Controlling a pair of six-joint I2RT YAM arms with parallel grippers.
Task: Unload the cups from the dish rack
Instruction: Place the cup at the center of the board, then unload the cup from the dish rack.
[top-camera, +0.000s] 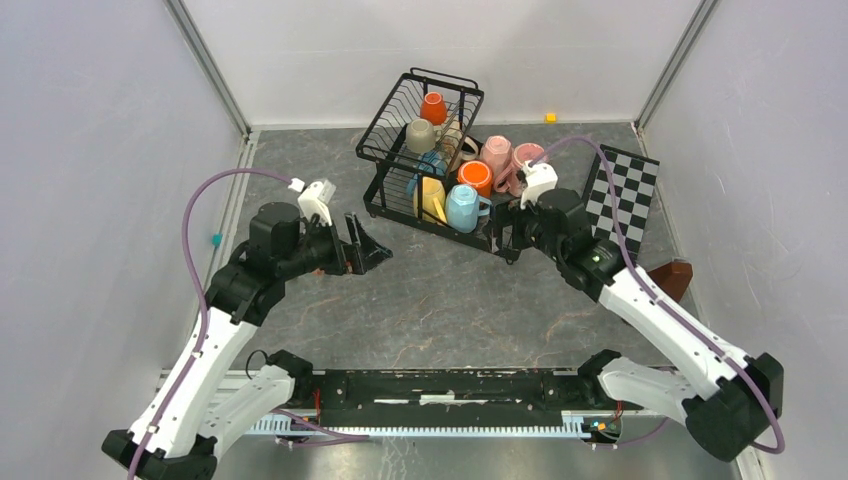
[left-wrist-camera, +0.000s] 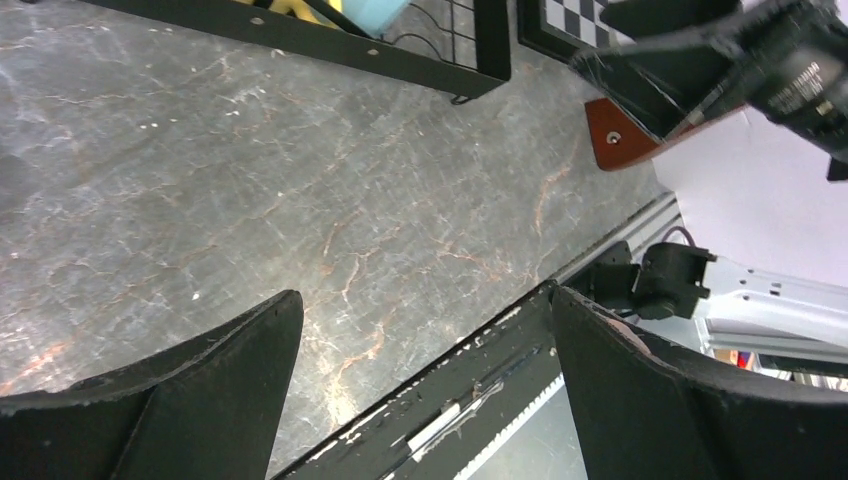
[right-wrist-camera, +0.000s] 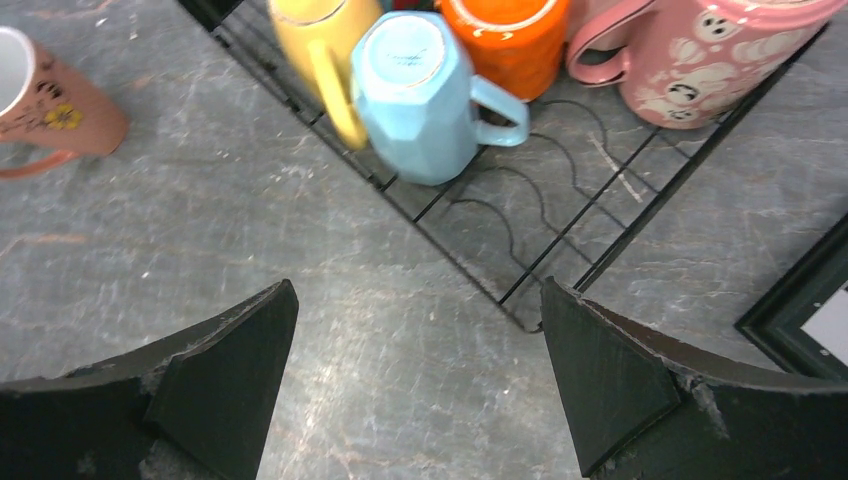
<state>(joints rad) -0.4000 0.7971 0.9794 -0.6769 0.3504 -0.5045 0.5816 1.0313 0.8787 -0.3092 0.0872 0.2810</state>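
The black wire dish rack (top-camera: 392, 128) stands at the back centre with several cups in it. An orange cup (top-camera: 433, 107) and a beige one (top-camera: 420, 135) sit in the upper basket. In the lower tray are a yellow cup (right-wrist-camera: 320, 45), a light blue cup (right-wrist-camera: 420, 95) bottom up, an orange cup (right-wrist-camera: 505, 40) and a pink cup (right-wrist-camera: 700, 60). A peach cup (right-wrist-camera: 55, 100) rests on the grey surface left of the tray's edge. My right gripper (right-wrist-camera: 415, 300) hovers open and holds nothing, just short of the tray's near corner. My left gripper (top-camera: 368, 250) is open and holds nothing, left of the rack over bare table.
A black-and-white checkered board (top-camera: 622, 190) lies right of the rack, with a brown wooden block (top-camera: 672, 278) near it. A small yellow piece (top-camera: 550, 117) sits by the back wall and a teal one (top-camera: 215, 239) by the left wall. Walls enclose the table.
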